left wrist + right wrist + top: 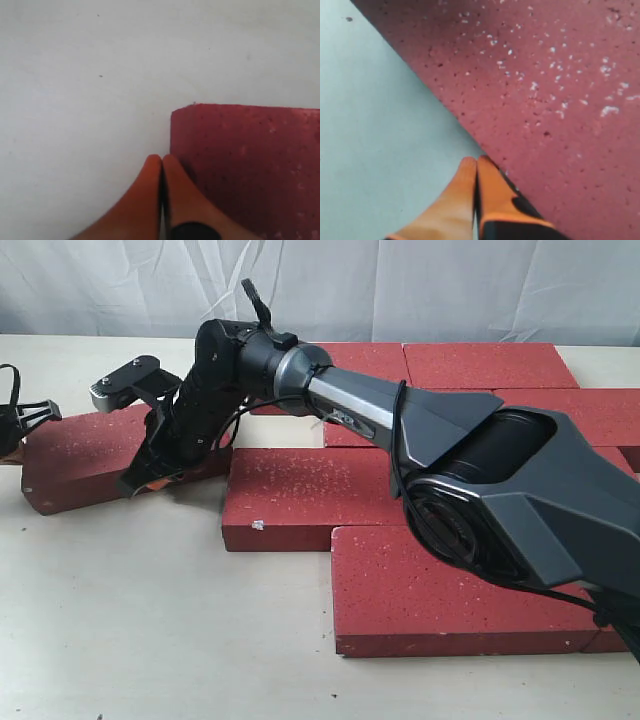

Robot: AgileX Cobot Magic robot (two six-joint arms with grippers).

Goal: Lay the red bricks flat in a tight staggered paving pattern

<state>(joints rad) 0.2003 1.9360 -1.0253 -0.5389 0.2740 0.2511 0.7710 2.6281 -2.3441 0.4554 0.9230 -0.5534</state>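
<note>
Exterior: red bricks point(400, 510) lie flat, centre to right. The right gripper point(150, 475) reaches the leftmost brick point(80, 455), jaws hidden.
Left wrist: left gripper point(161, 160) pressed closed at a brick point(250, 165) corner.
Right wrist: fingers point(460, 200) closed together along a brick edge.

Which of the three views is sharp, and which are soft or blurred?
Exterior view: sharp, evenly lit, thin shadows under the red bricks. Left wrist view: soft overall, left pincer blurred. Right wrist view: right pincer blurred, speckles on the brick clearer.
</note>
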